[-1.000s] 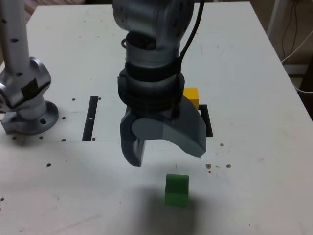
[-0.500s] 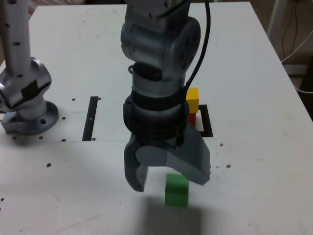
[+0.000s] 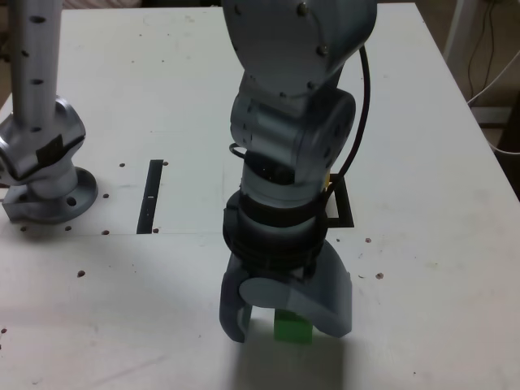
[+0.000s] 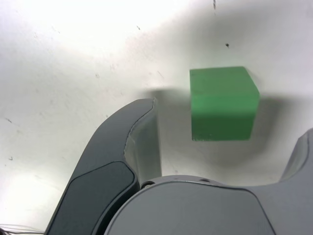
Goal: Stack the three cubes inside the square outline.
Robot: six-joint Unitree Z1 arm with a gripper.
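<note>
White tabletop (image 3: pixel 439 122), grey Z1 arm over its near middle. Gripper (image 3: pixel 284 313) is low over the tabletop with the jaws spread wide, straddling the small matte green cube (image 4: pixel 222 103). Wrist view shows clear gaps on both sides, so no contact yet and the cube sits on the tabletop, near edge, well short of the target.

Thick black square outline (image 3: pixel 348 213) is just behind the arm, mostly hidden; only its right edge and near corner show. Red cube isn't visible now and only a sliver of the yellow one shows, the arm blocks that spot, so I can't confirm the lower stack.

Judgement: green is the unplaced piece. Left: close on it, lift, carry far-right to the outline, place.
</note>
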